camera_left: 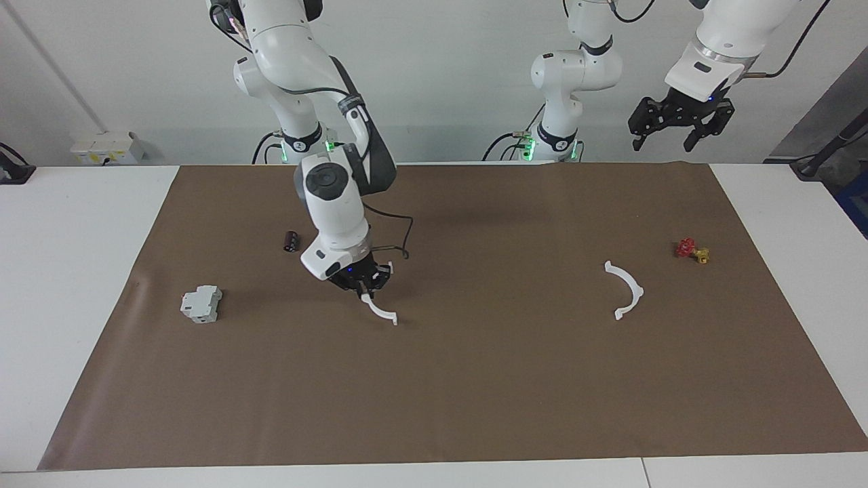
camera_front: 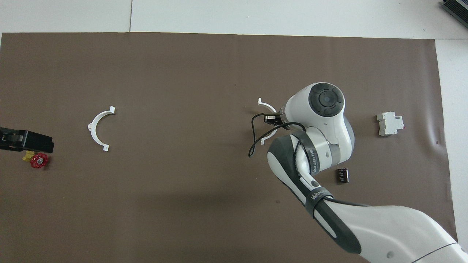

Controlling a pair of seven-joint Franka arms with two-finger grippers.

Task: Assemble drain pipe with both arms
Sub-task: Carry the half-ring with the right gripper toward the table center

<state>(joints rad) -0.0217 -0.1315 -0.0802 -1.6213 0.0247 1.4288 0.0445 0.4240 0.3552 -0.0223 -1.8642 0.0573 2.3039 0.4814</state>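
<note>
Two big white robot arms stand at the top of the facing view. The right gripper [camera_left: 367, 288] is down low in the middle left of the frame. Its fingers are pinched on the middle of a white half-ring [camera_left: 381, 311]. This half-ring is in the air above the brown mat [camera_left: 475, 393] on the table [camera_left: 74, 271]. In the overhead view the same half-ring [camera_front: 267, 107] peeks out by the arm's round white wrist, a bit right of the middle of the frame, and the right gripper [camera_front: 271, 118] is mostly hidden under the arm.

The second half-ring [camera_left: 627, 290] lies flat on the mat at the middle right of the facing view, well apart from the first one. In the overhead view it [camera_front: 98, 128] is at the middle left of the frame.

The left gripper [camera_left: 680, 130] hangs high in the air at the upper right of the facing view, waiting. Its fingers are spread wide and hold nothing. In the overhead view it [camera_front: 25, 141] shows at the left edge.

A small red and yellow part [camera_left: 693, 251] sits on the mat at the right of the facing view. A grey block [camera_left: 201, 303] lies at the middle left. A small dark cylinder [camera_left: 291, 240] lies on the mat just left of the right arm.
</note>
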